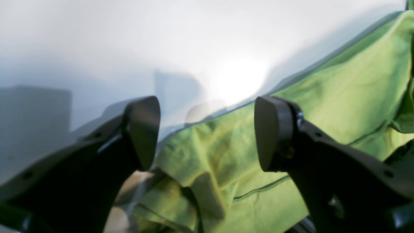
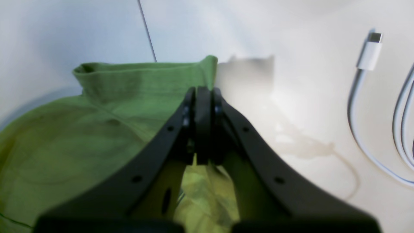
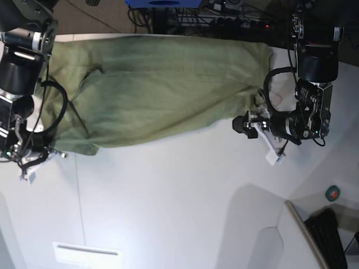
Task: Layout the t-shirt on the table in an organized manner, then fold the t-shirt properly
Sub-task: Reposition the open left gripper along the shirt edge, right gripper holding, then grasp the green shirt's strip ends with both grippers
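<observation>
White tabletop carries the olive t-shirt, spread wide along its far side between the two arms. On the base view's right, the left pincer hangs with its pads well apart over the cloth's edge, gripping nothing. On that view's left, the right pincer is pressed fully closed at a sleeve hem; whether it pinches fabric I cannot tell. A white cable lies nearby
</observation>
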